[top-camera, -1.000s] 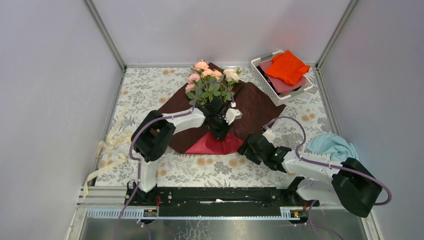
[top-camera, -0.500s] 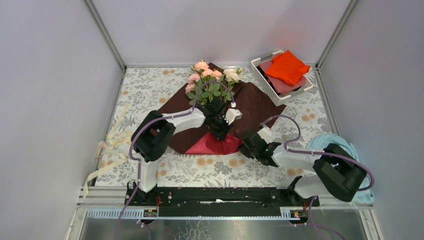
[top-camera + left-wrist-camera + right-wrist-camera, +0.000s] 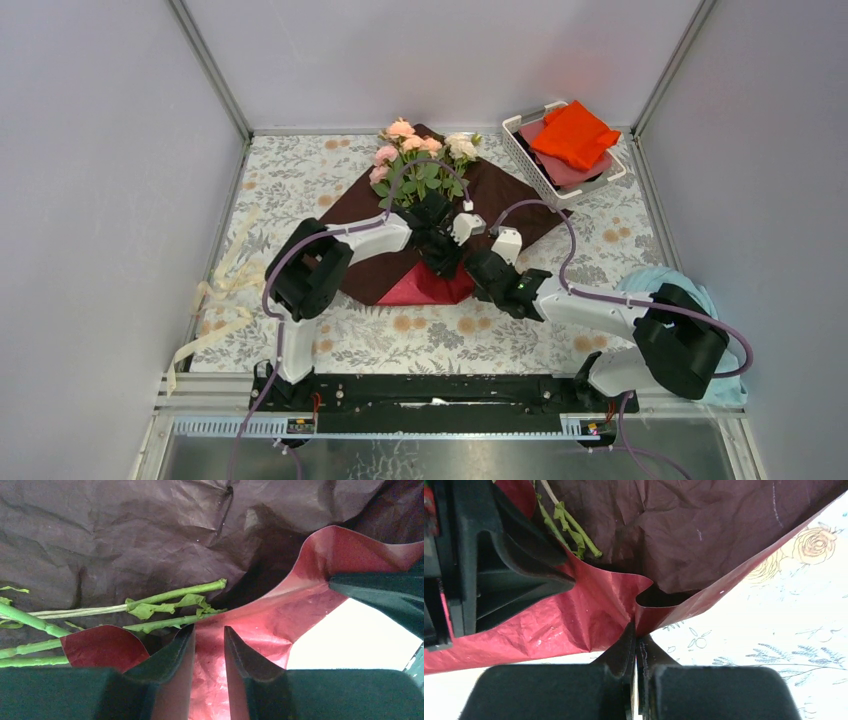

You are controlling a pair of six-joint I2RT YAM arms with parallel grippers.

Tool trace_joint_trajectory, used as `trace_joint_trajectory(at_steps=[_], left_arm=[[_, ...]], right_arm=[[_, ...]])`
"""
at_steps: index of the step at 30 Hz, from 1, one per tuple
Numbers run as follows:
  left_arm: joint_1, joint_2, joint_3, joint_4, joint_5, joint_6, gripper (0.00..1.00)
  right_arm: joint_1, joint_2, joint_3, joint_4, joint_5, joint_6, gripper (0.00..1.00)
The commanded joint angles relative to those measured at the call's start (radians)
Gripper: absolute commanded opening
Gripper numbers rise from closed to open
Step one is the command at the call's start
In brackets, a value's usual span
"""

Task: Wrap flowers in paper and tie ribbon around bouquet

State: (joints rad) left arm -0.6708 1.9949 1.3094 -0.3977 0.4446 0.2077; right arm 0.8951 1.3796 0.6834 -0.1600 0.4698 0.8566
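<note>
The right gripper (image 3: 636, 636) has come in from the flowered table (image 3: 420, 335) to the near corner of the paper (image 3: 704, 535). Its jaws are now pressed together on the shiny red edge that is turned up there. Just beside it, on its left, the left gripper (image 3: 209, 635) stands over the same red edge. Its jaws are a little apart with the paper between them, and I cannot tell if they press it. Beyond both grippers the dark sheet lies spread out. The flowers (image 3: 418, 160) lie on it, with the stem ends close to the left gripper and the heads at the far side. The ribbon (image 3: 215, 300) lies well apart, far to the left of the left gripper.
</note>
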Motion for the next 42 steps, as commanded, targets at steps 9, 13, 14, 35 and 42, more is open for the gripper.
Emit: trace_joint_trajectory(at_steps=[9, 13, 14, 35, 42], left_arm=[[0.078, -0.121, 0.064, -0.204, 0.052, 0.106, 0.75], [0.115, -0.200, -0.024, -0.221, 0.061, 0.149, 0.87], [0.119, -0.211, -0.045, -0.221, 0.062, 0.152, 0.88], [0.165, -0.128, -0.144, -0.233, 0.215, 0.151, 0.00], [0.168, -0.086, -0.083, -0.218, 0.196, 0.105, 0.00]], right_arm=[[0.008, 0.005, 0.065, -0.059, 0.042, -0.201, 0.00], [0.008, 0.004, 0.073, -0.072, 0.037, -0.211, 0.00], [0.008, 0.004, 0.073, -0.074, 0.033, -0.210, 0.00], [0.184, 0.024, 0.173, -0.270, 0.117, -0.162, 0.00], [0.231, 0.069, 0.318, -0.405, 0.201, -0.321, 0.00]])
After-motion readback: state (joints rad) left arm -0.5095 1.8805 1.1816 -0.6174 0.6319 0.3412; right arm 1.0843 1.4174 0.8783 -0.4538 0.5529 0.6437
